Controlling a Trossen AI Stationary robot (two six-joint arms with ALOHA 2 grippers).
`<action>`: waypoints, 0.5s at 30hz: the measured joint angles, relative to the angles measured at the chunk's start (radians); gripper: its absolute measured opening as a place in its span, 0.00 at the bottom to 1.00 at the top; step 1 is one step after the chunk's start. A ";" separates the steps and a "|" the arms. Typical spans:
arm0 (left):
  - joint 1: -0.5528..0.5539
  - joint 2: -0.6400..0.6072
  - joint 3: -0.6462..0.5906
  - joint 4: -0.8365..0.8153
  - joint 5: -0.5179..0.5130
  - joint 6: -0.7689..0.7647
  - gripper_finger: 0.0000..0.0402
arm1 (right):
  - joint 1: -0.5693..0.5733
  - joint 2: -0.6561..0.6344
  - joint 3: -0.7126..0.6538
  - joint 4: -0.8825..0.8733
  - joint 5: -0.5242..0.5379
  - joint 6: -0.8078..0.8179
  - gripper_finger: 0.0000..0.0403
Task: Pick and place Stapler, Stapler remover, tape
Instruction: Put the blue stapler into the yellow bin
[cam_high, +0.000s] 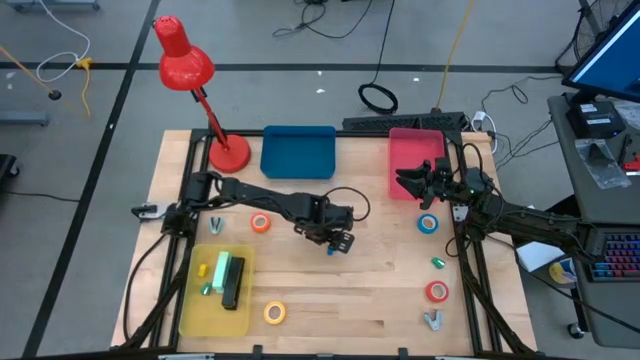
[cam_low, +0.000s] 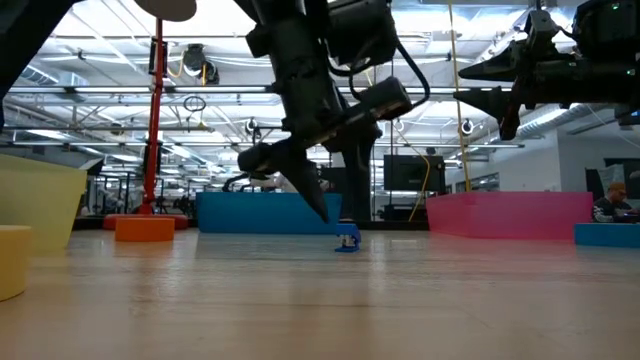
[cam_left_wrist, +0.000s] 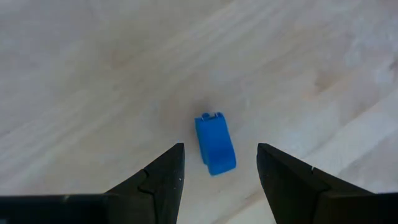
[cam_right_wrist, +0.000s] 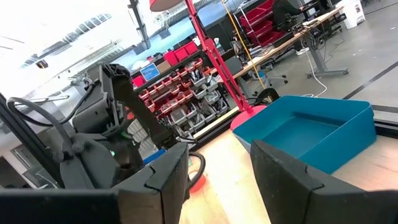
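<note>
A small solid blue piece (cam_left_wrist: 215, 142) lies on the wooden table near its middle (cam_high: 330, 250). My left gripper (cam_left_wrist: 221, 147) hangs open just above it, pointing steeply down, one finger on either side and touching nothing (cam_high: 337, 242). The black stapler (cam_high: 232, 283) lies in the yellow tray (cam_high: 190, 310). On the table lie the tape rolls: orange (cam_high: 261, 223), yellow (cam_high: 274, 313), blue (cam_high: 428, 223) and red (cam_high: 437, 291). A small metal claw (cam_high: 432, 320) sits near the front right. My right gripper (cam_high: 408, 182) waits open, raised over the pink tray (cam_high: 415, 150).
A red desk lamp (cam_high: 186, 65) stands at the back left on its base (cam_high: 229, 153). A blue tray (cam_high: 298, 152) sits at the back centre. Another metal claw (cam_high: 215, 224) and a small green bit (cam_high: 437, 263) lie on the table.
</note>
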 joint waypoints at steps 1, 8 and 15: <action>0.000 -0.001 0.000 0.003 -0.014 -0.001 0.50 | 0.000 0.000 0.000 0.000 0.000 0.000 0.41; -0.005 0.015 0.002 0.027 -0.020 -0.017 0.50 | 0.000 0.000 0.000 0.000 0.000 0.000 0.41; -0.023 0.082 0.003 0.068 0.006 -0.039 0.50 | 0.000 0.001 0.000 -0.008 0.000 -0.004 0.41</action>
